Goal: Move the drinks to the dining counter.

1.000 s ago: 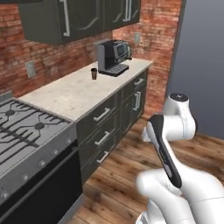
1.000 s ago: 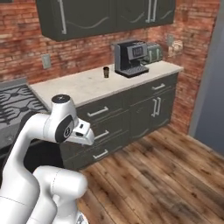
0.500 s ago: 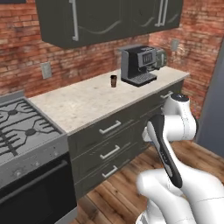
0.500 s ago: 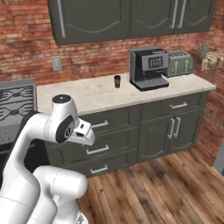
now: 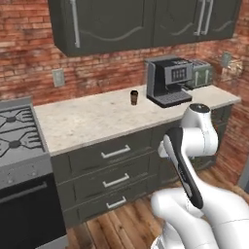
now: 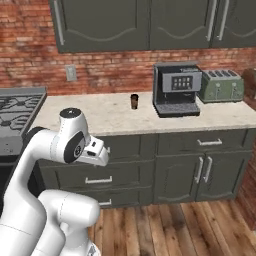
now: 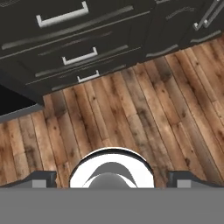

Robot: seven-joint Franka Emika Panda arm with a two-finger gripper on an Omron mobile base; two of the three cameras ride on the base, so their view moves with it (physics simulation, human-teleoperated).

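My claw (image 7: 112, 177) is hanging wide open, holding nothing, pointing at the wood floor (image 7: 144, 118). Short dark brown cup (image 5: 133, 97) is standing on the beige stone countertop (image 5: 92, 121), near the black coffee machine (image 5: 168, 80). Probably light, rigid, tippy; I'm planning a mid-wall side grip.

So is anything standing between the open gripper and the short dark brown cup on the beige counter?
Nothing visible blocks it. The short dark brown cup stands alone on the beige speckled countertop, the black coffee machine off to its right. The gripper hangs low, facing the wooden floor, jaws apart, empty.
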